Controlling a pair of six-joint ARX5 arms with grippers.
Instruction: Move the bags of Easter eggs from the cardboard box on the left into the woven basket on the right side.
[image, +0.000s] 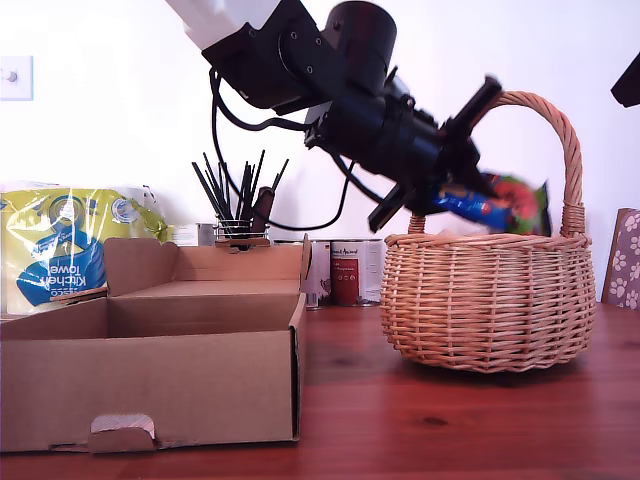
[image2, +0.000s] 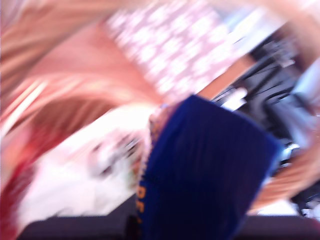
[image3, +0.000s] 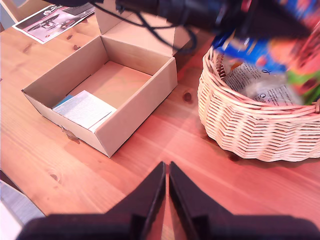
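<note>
1. Tan woven basket (image: 490, 300), wicker weave.
2. Plain brown cardboard box (image: 150, 385).
3. Blue pouch (image: 480, 208) with orange and green.
4. Reddish-brown wood-grain counter (image: 450, 430).
5. Yellow-green and blue towel pack (image: 60, 245).

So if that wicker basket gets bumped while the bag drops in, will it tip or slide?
Probably neither. The woven basket looks wide and low-bellied, sitting flat on the wooden table, so tipping seems unlikely. It looks light, so a nudge at its tall handle might slide it.
</note>
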